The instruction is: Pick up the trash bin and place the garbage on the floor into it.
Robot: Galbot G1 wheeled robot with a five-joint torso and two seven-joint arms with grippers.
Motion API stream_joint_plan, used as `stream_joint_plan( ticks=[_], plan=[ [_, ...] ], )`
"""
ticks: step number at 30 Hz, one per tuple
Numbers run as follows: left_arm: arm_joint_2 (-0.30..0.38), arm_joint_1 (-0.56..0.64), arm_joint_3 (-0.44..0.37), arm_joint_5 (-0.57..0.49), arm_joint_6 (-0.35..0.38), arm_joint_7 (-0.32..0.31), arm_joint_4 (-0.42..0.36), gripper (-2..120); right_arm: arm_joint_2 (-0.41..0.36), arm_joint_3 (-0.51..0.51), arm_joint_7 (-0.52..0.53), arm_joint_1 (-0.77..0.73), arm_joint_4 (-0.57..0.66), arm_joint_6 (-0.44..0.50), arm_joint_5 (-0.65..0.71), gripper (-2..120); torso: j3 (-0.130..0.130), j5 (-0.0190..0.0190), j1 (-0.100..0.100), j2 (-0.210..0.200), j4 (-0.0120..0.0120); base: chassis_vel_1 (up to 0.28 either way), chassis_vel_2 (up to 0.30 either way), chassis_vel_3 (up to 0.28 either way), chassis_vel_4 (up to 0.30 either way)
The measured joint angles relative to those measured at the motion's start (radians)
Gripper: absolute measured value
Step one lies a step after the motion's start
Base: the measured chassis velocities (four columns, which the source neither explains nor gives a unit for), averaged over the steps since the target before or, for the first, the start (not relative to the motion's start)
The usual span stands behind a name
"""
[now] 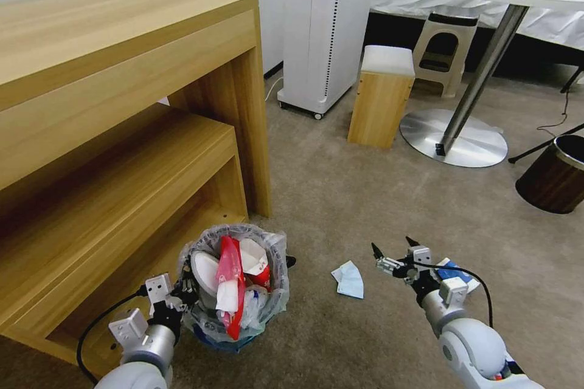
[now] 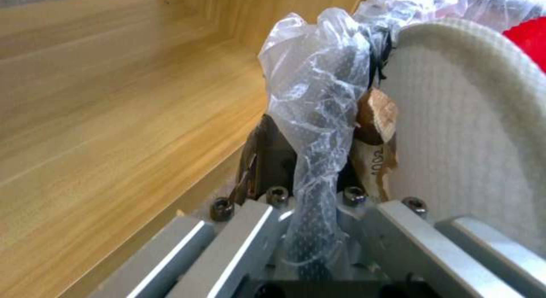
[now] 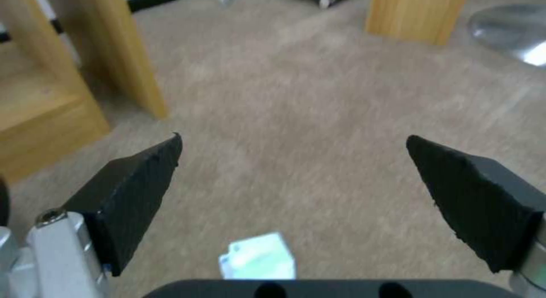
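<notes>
The trash bin [image 1: 267, 307], blue and lined with a clear bag, stands low beside the wooden shelf, stuffed with a white slipper [image 1: 205, 270], a red wrapper [image 1: 228, 267] and a paper cup [image 1: 252, 255]. My left gripper [image 1: 181, 295] is shut on the bin's near rim. In the left wrist view the left gripper [image 2: 310, 161] pinches the bag [image 2: 318, 89], with the slipper [image 2: 466, 140] and a wooden stick [image 2: 378, 116] just inside. A light-blue mask [image 1: 350, 279] lies on the carpet. My right gripper [image 1: 394, 246] hovers open to the mask's right. The right wrist view shows the right gripper [image 3: 294, 140] wide open above the mask [image 3: 259, 259].
A wooden desk with a low shelf [image 1: 121, 152] fills the left. A blue-and-white item [image 1: 453, 270] lies partly hidden behind my right wrist. A brown wood-grain bin [image 1: 556, 173], a round table's base [image 1: 453, 140], a wooden stool [image 1: 382, 94] and a white appliance [image 1: 325, 24] stand farther off.
</notes>
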Motion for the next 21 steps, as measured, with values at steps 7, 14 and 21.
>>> stream_joint_plan(
  ticks=[7,14,21],
  plan=[
    [-0.005,0.0,-0.001,0.003,0.0,0.0,0.0,1,-0.021,-0.049,0.028,0.017,0.0,-0.075,0.012,100,0.0,0.0,0.0,0.0,0.0,0.0,0.0,0.0,0.0],
    [-0.015,-0.003,-0.002,0.01,0.0,0.001,0.004,1,-0.037,-0.103,0.062,0.034,-0.009,-0.195,0.023,100,0.0,0.0001,0.0,0.0,0.0,0.0,0.0,0.0,0.0],
    [-0.027,-0.011,0.001,0.02,-0.002,0.001,0.019,1,-0.038,-0.153,0.068,0.043,-0.017,-0.299,0.031,100,0.0,0.0,0.0,0.0,0.0,0.0,0.0,0.0,0.0]
  ],
)
